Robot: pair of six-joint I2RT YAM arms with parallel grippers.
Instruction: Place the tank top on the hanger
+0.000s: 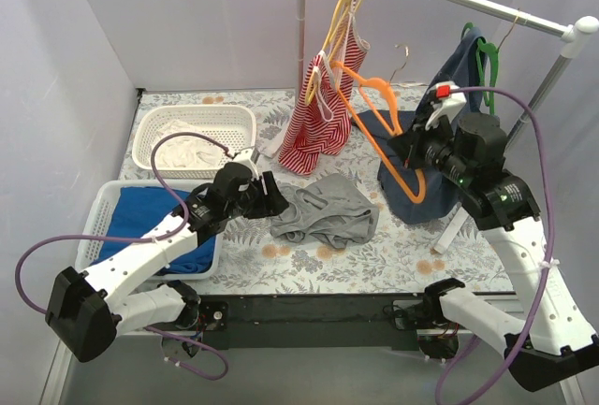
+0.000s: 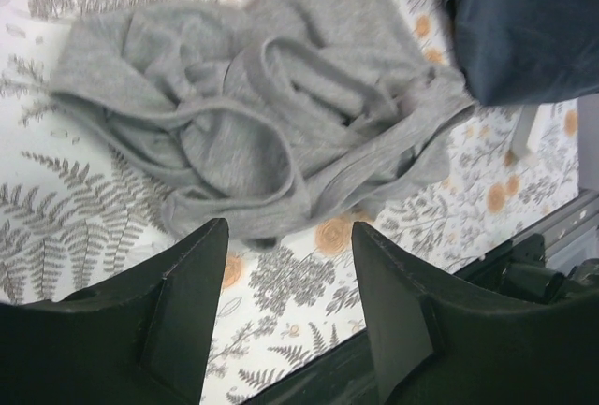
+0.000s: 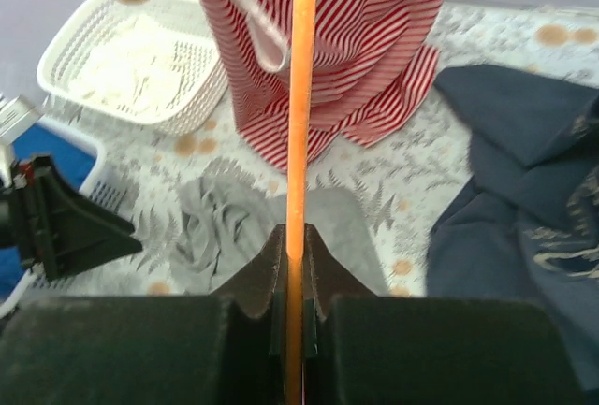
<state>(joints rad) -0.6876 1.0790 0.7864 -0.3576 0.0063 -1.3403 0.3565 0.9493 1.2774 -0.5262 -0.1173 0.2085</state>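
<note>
Right claw (image 3: 295, 237) pinching hanger (image 3: 301, 96) | left claw (image 2: 290, 229) parted | white basket (image 1: 197, 110): cream cloth (image 1: 182, 152)

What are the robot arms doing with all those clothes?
The right gripper is shut on the orange hanger and holds it up over the table. The left gripper is open, right by the grey tank top. The top lies crumpled on the table and is not on the hanger yet.

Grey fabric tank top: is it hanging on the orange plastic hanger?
No, the grey tank top lies crumpled on the table, off the orange hanger.
</note>
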